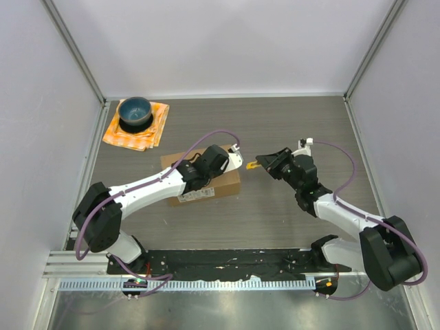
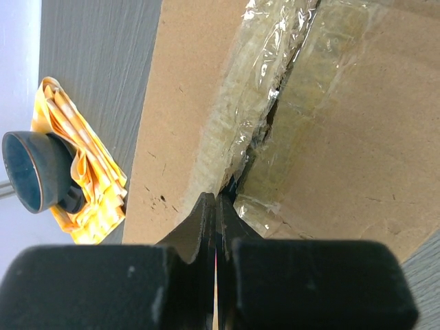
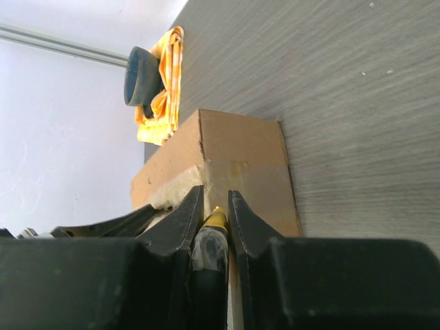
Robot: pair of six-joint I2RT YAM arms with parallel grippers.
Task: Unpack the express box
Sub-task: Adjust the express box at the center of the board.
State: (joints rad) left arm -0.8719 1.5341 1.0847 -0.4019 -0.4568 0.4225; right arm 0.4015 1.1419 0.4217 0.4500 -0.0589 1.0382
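Express box [image 1: 223, 187] lies flat on the table [image 1: 275, 227], a bit left of centre and closer to the near edge than the far one. The left arm reaches across its top and hides approx half of it in the top view. A white label shows on the box side facing the near edge.

Left fingers [image 2: 215, 206]: pressed together, no gap btwn them. Tips sit right at the taped seam on the box top, where the clear tape [image 2: 258, 82] is wrinkled and split open along a dark crack. Can't tell if any tape is pinched btwn the tips.

Right fingers [image 3: 196, 206]: clamped on a slim yellow-tipped tool [image 3: 215, 223], w/ the tip poking out just past the fingertips. They hang just off the box's right end, tool tip aimed at the box; in the top view there's a small gap btwn tip and box, so not touching. The box end facing them has tape running over its top edge.

Far left corner of the table: folded orange cloth [image 1: 155, 134] w/ a blue bowl [image 1: 135, 111] sitting on it, well apart from the box and both arms.
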